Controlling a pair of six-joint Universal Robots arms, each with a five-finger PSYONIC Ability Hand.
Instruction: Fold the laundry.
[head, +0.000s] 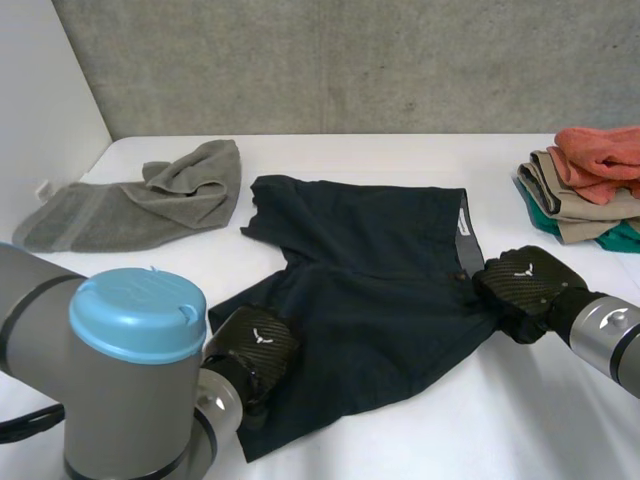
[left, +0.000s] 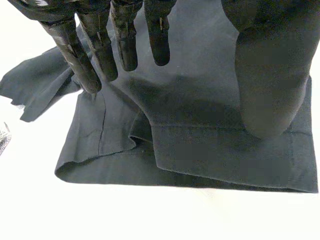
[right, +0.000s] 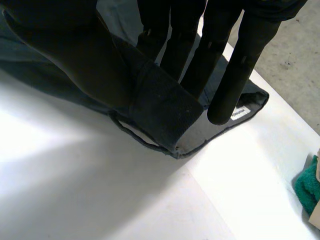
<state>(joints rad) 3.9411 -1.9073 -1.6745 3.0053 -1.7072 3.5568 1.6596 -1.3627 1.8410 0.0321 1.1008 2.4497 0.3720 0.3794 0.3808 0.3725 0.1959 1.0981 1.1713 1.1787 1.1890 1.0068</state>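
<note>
Dark navy shorts (head: 370, 270) lie spread flat on the white table (head: 520, 420), waistband towards my right arm. My left hand (head: 255, 345) rests on a leg near its hem. In the left wrist view that hand (left: 125, 40) has straight fingers touching the cloth (left: 200, 150), the thumb pressing down beside them, and a low ridge of fabric between. My right hand (head: 525, 285) is at the waistband's edge. There its thumb (right: 75, 50) and fingers pinch the lifted waistband (right: 165, 110), close to a small white label (right: 241, 113).
A crumpled grey towel (head: 140, 205) lies at the back left. A stack of folded cloths (head: 590, 185), orange on top, then beige and green, sits at the back right; its green edge (right: 307, 185) lies beyond my right hand. A concrete wall runs behind the table.
</note>
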